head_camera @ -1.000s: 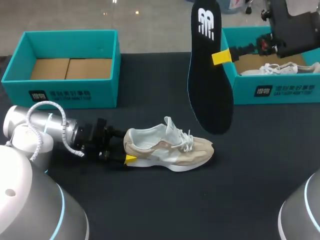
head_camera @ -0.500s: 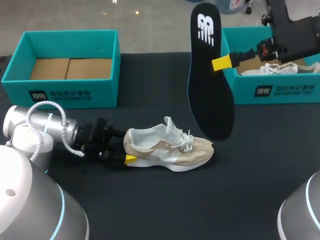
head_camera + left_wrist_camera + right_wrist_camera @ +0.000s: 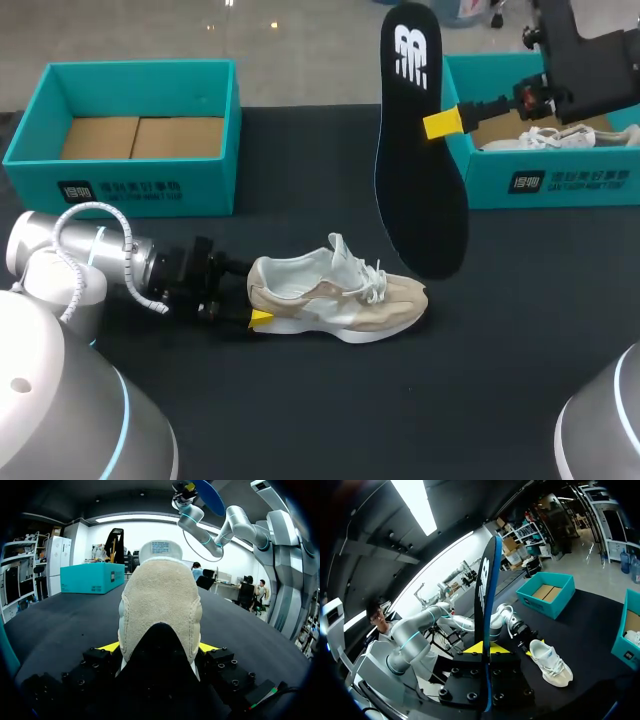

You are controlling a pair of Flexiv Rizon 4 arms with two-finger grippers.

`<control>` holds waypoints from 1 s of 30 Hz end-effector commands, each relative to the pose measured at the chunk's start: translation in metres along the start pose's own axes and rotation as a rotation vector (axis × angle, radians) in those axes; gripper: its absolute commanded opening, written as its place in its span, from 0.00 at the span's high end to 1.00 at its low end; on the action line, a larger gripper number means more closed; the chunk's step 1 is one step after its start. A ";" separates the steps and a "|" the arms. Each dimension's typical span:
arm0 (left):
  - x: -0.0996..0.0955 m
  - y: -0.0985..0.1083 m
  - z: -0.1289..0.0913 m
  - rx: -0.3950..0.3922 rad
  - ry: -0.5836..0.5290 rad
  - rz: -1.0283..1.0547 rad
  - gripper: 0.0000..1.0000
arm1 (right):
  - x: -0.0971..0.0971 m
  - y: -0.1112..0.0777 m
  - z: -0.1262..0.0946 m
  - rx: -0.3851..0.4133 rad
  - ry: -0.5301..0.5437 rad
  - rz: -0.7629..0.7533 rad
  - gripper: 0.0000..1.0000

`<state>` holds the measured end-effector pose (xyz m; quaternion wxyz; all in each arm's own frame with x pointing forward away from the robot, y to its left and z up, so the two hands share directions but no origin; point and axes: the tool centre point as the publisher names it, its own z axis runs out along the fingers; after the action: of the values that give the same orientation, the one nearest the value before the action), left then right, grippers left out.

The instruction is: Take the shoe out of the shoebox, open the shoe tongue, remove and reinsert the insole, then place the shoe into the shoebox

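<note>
On the counter, lower middle of the head view, shoe: a beige suede and white mesh trainer lying sole-down, toe toward the right. The white laces are loose and the tongue stands up and open. In the left wrist view the suede heel fills the space between the gripper's fingers.
Left gripper: it comes in low from the left of the frame. It is closed on the shoe's heel, with a yellow tip pressed to each side.
Insole: upper middle of the head view, in the air above the counter, between the shoe and the right shoebox. It is a long, flat, rounded shape, black with a thin blue edge and a white printed mark near the top. It stands nearly upright, heel end up, with the toe end hanging just above and behind the shoe's toe.
Right gripper: it reaches in from the upper right and pinches the insole's edge narrowly, one yellow tip on each face.
Left shoebox: upper left, teal card, open-topped, showing only its brown cardboard floor.
Right shoebox: upper right, the same teal, holding a second shoe, pale with white laces.
Counter: matte black and smooth.
</note>
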<state>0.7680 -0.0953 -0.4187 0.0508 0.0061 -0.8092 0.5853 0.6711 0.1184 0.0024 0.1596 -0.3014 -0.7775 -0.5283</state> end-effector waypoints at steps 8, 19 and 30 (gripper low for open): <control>0.000 0.000 0.001 -0.001 -0.001 0.000 0.86 | -0.001 0.002 0.002 0.004 0.000 0.002 1.00; 0.003 -0.004 -0.003 -0.025 -0.007 -0.002 0.00 | -0.001 0.002 0.002 0.004 0.000 0.002 1.00; 0.011 -0.011 -0.014 -0.132 -0.007 0.024 0.00 | -0.001 0.002 0.002 0.004 0.000 0.002 1.00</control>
<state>0.7624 -0.0871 -0.4128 0.0434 -0.0066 -0.8367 0.5459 0.6706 0.1184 0.0029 0.1597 -0.3020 -0.7774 -0.5281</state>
